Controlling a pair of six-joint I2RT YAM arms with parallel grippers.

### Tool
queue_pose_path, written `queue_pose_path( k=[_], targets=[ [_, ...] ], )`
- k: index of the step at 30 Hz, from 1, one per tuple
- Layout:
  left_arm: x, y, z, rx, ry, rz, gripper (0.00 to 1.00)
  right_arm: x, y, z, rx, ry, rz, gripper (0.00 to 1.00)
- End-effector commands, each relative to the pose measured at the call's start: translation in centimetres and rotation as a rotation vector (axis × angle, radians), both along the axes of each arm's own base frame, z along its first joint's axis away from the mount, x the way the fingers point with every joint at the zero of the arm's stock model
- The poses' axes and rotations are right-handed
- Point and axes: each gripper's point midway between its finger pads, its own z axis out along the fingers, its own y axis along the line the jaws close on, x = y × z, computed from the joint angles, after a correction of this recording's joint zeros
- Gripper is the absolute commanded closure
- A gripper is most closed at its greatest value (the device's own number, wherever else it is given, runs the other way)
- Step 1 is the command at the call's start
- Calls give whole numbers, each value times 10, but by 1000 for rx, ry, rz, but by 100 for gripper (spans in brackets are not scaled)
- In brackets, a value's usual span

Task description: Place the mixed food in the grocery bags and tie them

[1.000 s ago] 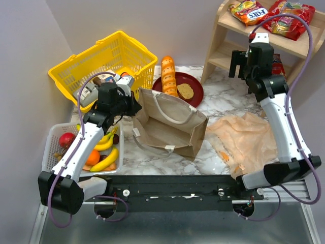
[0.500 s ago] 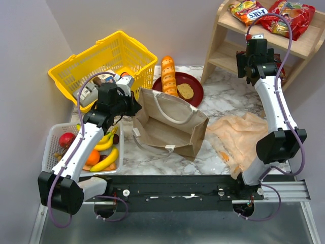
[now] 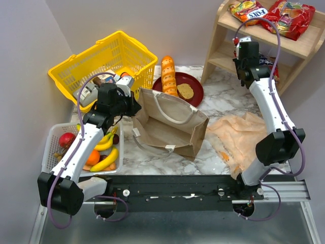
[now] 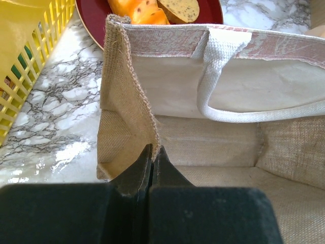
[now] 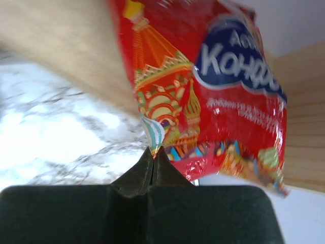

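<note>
- My right pincer [image 5: 153,152] was closed, its tips clamped on the bottom edge of a red crisp packet [image 5: 203,91].
- The packet's long axis ran up and away from the tips, so the bulk of it stood beyond the grip.
- The packet was at the wooden shelf unit [image 3: 223,57], at the far right of the scene. Two more packets [image 3: 249,11] lay on the top shelf.
- My left pincer [image 4: 152,155] was closed as well, pinching the rim of the left side wall of the brown bag [image 4: 127,101] and holding that side of the mouth up.
- The brown bag lay mid-table, to the near left of the held packet.
- The plastic bag [image 3: 244,140] lay flat at the near right, between the shelf unit and my right arm's base.
- Judgement: the coming move turned on carrying the packet from far right to near left, toward the bag mouth. Only the right arm was near the shelf, and the left was occupied at the rim.
</note>
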Motion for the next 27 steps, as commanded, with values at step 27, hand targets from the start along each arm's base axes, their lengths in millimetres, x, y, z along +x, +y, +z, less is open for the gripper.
queue_pose_path(
  k=[27],
  targets=[
    [-1,1,-11,23,11,-2,100,-231,310,258,730,-545,1297,99]
  ],
)
